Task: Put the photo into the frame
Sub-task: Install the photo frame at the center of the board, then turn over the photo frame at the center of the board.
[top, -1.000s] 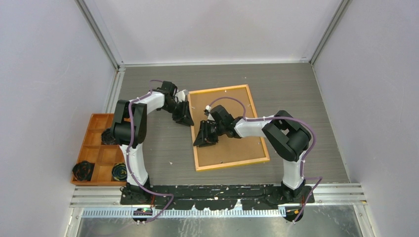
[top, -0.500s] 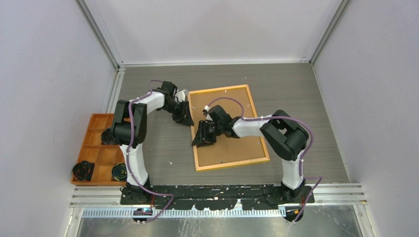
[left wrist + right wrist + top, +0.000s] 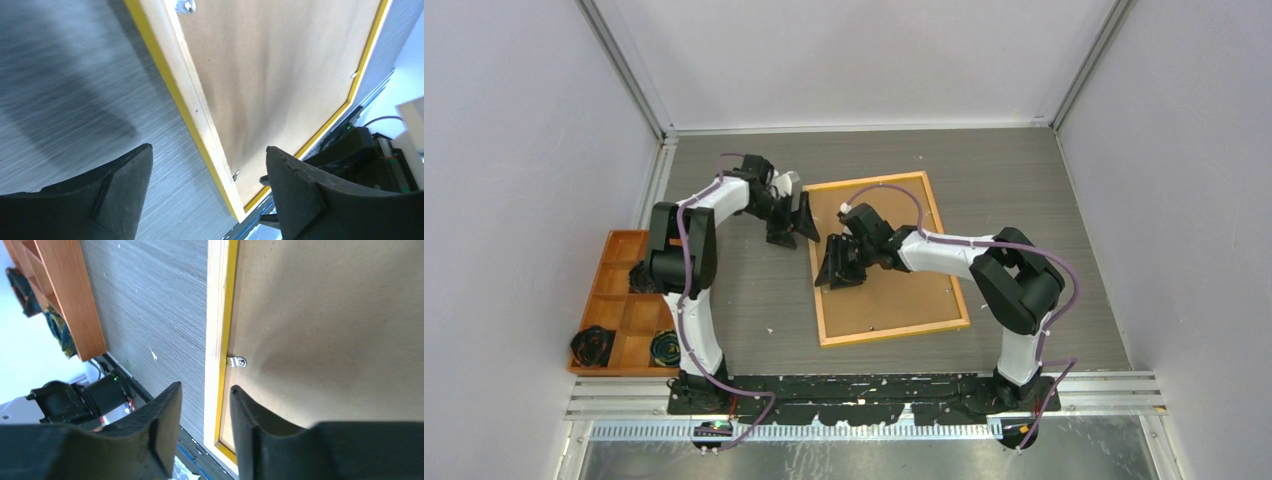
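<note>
Surface: grey wood-grain table (image 3: pixel 1024 200), matte, closed in by pale walls on three sides, with metal rails along its edges.
Main item: picture frame (image 3: pixel 894 295) lying flat, back side up, slightly skewed to the table edges, right of centre.
Frame detail: brown backing board fills it; light wood rim with a yellow lip just inside; small metal clip (image 3: pixel 236 361) on the left rim.
Left edge: orange compartment tray (image 3: pixel 636 318), well apart from the frame.
Debris: small white specks (image 3: pixel 769 330) on the bare grey between tray and frame.
</note>
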{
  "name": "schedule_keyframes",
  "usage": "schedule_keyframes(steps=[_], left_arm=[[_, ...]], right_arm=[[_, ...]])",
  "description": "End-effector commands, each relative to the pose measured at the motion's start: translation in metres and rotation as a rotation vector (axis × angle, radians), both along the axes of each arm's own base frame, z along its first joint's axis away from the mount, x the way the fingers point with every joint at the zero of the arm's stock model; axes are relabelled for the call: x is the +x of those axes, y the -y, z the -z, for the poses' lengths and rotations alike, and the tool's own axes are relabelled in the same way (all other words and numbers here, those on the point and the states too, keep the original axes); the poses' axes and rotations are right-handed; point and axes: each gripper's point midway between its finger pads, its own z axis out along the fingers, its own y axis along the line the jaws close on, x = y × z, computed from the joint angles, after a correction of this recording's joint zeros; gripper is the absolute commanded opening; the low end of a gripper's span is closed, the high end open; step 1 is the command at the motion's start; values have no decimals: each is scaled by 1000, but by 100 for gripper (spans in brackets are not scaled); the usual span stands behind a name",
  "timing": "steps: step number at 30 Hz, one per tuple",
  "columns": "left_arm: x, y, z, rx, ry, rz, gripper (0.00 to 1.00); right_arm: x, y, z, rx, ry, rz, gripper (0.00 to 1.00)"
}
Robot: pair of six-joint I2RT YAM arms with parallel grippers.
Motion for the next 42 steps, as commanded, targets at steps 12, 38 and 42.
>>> schedule_keyframes(steps=[12,38,42], left_arm=[[22,-137,-117,-40,200,-239,100],[-22,-153,-86,27,206,-213,100],[-25,-152,-91,23,202,-211,100]], right_arm=[[90,7,-13,-620,392,93,53],[104,-32,26,-696,395,133,24],[109,-51,-2,-609,396,152,6]])
